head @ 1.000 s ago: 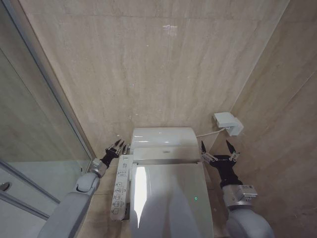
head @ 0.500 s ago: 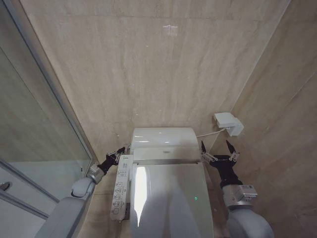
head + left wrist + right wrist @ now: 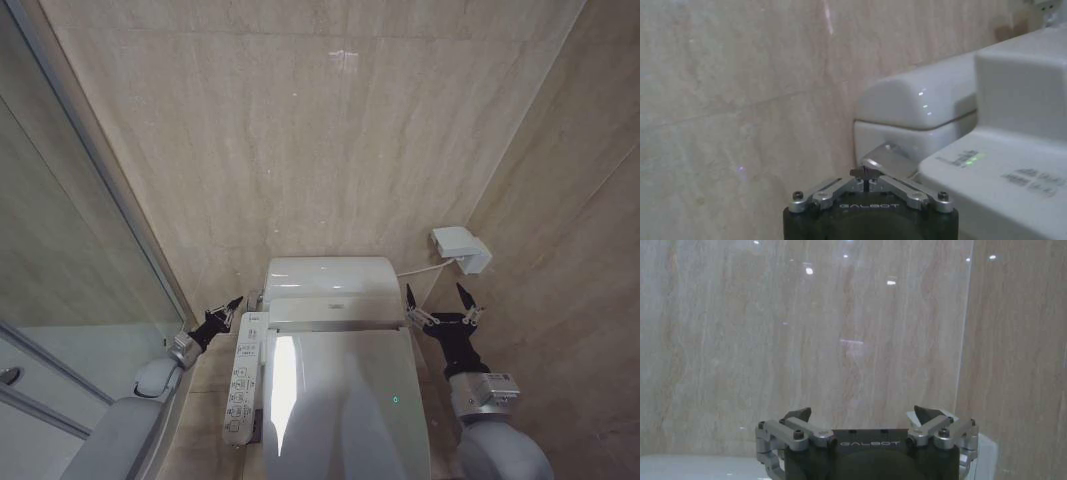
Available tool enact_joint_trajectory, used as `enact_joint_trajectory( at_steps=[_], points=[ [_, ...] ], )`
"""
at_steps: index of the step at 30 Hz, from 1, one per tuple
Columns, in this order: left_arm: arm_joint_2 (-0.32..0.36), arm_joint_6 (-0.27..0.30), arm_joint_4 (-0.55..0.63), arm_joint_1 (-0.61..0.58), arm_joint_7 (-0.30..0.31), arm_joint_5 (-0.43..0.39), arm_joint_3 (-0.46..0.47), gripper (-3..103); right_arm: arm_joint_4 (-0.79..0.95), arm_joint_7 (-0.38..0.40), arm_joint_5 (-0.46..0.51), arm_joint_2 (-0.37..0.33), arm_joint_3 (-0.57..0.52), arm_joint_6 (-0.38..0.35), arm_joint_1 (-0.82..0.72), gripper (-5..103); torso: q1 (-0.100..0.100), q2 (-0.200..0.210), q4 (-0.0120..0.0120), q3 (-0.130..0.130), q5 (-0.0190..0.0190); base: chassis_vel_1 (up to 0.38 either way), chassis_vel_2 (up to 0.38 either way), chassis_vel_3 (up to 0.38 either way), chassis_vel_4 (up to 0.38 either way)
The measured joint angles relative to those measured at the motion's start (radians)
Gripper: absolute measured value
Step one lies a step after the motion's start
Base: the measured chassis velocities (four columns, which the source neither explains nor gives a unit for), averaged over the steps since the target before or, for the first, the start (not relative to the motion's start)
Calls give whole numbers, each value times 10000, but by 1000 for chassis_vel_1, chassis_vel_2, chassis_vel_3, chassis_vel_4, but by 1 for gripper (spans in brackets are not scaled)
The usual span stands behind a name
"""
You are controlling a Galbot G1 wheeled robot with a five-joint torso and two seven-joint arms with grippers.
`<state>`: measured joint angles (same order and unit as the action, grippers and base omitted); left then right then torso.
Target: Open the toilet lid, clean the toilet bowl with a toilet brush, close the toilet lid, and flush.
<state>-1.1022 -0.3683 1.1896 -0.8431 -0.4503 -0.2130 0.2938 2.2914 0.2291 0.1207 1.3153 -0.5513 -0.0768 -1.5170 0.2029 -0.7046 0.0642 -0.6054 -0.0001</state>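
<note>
Two grippers: one flanks each side of the toilet, low against the beige tiled wall [image 3: 300,140].
Left gripper [image 3: 222,313]: it sits just beside the rear left corner of the toilet, near the top end of the button control panel [image 3: 243,380]; in the left wrist view [image 3: 867,175] its fingers meet at the tips, pinched together with nothing between them.
Toilet lid [image 3: 345,400]: down flat over the toilet bowl, glossy white, lying between the two grippers and touched by neither.
Tank [image 3: 330,275]: it stands behind the lid, against the wall.
Right gripper [image 3: 436,300]: it is held level, pointing at the wall, just beside the rear right corner of the toilet, fingers spread wide and empty; the right wrist view [image 3: 867,416] shows the same wide gap.
Wall box [image 3: 460,248]: white, mounted above the right gripper, apart from it.
</note>
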Motion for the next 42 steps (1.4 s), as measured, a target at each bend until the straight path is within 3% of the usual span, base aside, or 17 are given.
enact_joint_trajectory(
  at_steps=[17,31,35,38,42],
  points=[
    [-84,-259,208,-366,-156,278,10,0,0,0,0,0,0,0,0,100,0,0,-3,1,3,0,0,0,0],
    [-208,-370,-609,25,-286,331,-166,0,0,0,0,0,0,0,0,100,2,2,-2,-2,-1,0,0,0,0],
    [-239,-507,-971,412,-270,293,-290,0,0,0,0,0,0,0,-1,100,0,1,-15,-1,2,0,0,0,0],
    [-239,-512,-1092,563,-250,275,-293,0,0,0,0,0,0,0,-1,100,2,2,3,-1,3,0,0,0,0],
    [-254,-568,-1231,654,-255,262,-333,0,0,0,0,0,0,0,0,100,3,2,2,0,0,0,0,0,0]
  ],
)
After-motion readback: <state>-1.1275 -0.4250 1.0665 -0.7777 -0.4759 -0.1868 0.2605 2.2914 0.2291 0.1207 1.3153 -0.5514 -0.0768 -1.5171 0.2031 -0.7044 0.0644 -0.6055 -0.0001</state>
